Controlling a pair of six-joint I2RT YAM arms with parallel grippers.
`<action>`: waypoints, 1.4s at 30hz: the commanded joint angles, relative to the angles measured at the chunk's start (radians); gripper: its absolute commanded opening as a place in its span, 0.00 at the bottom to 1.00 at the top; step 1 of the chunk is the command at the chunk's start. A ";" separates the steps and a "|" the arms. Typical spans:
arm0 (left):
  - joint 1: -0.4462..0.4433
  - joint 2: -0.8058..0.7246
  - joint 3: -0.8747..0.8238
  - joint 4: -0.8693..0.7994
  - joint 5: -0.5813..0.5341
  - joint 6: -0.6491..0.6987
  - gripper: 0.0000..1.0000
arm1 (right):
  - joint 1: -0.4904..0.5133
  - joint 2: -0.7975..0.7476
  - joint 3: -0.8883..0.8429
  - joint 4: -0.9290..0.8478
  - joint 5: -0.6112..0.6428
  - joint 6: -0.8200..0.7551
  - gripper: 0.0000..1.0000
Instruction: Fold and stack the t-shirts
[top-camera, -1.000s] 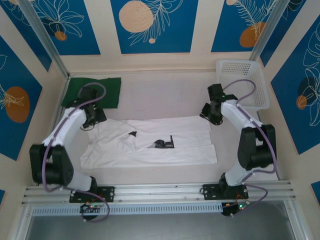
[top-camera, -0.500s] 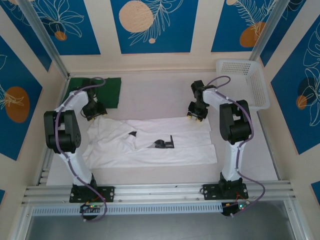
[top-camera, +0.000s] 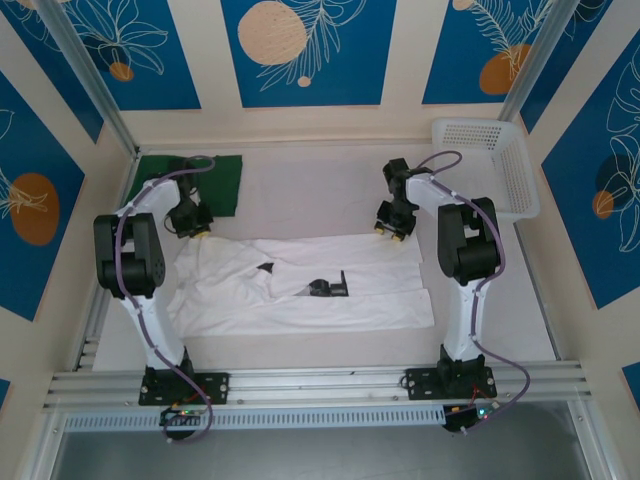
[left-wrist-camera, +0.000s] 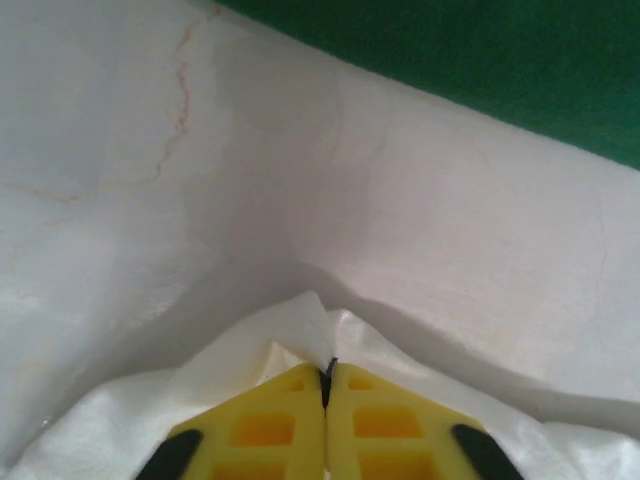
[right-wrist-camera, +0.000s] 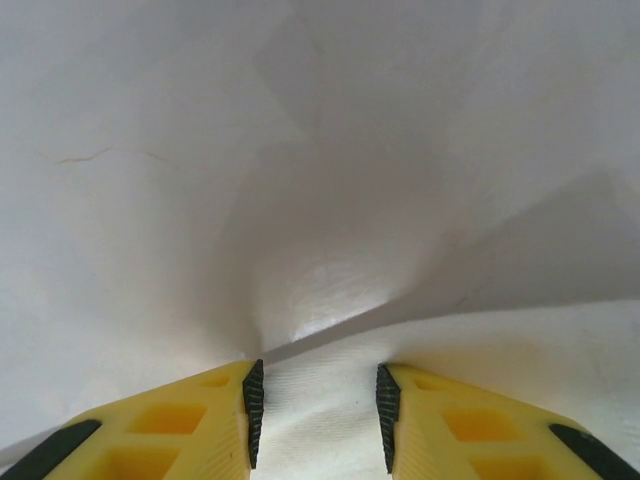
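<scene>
Starting at the far left corner, the green shirt (top-camera: 225, 180) lies flat as a tidy rectangle on the table (top-camera: 310, 190), so its fold looks finished. Just beside its near edge, the left gripper (top-camera: 196, 227) is down on the far left corner of the white shirt (top-camera: 330, 305). In the left wrist view its fingers (left-wrist-camera: 270, 430) are clenched together, with a small peak of white cloth nipped at the tips and the green shirt running across the top of the view.

The white shirt is spread sideways across the middle of the table, its black marks facing up. It is rumpled at the left end, and a second layer shows along the near edge. I judge it partly folded at most.

At its far right corner sits the right gripper (top-camera: 392, 231). In the right wrist view the jaws stand apart astride the shirt's edge, with cloth lying between the pads (right-wrist-camera: 253, 410) but not yet pinched. The basket (top-camera: 505, 170) stands at the far right, off the shirt.

Left to do, by my reading: close the right grip, finish folding the white shirt, then stack the two shirts.
</scene>
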 joint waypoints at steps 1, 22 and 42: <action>0.030 -0.023 -0.018 0.037 -0.017 0.027 0.00 | -0.025 0.042 0.006 -0.053 -0.004 0.038 0.38; 0.148 -0.050 -0.058 0.173 -0.168 -0.021 0.35 | -0.082 0.067 0.093 -0.069 -0.055 0.074 0.49; -0.100 -0.081 -0.063 0.070 0.241 -0.123 0.25 | 0.345 0.110 0.329 0.185 -0.543 -0.145 0.52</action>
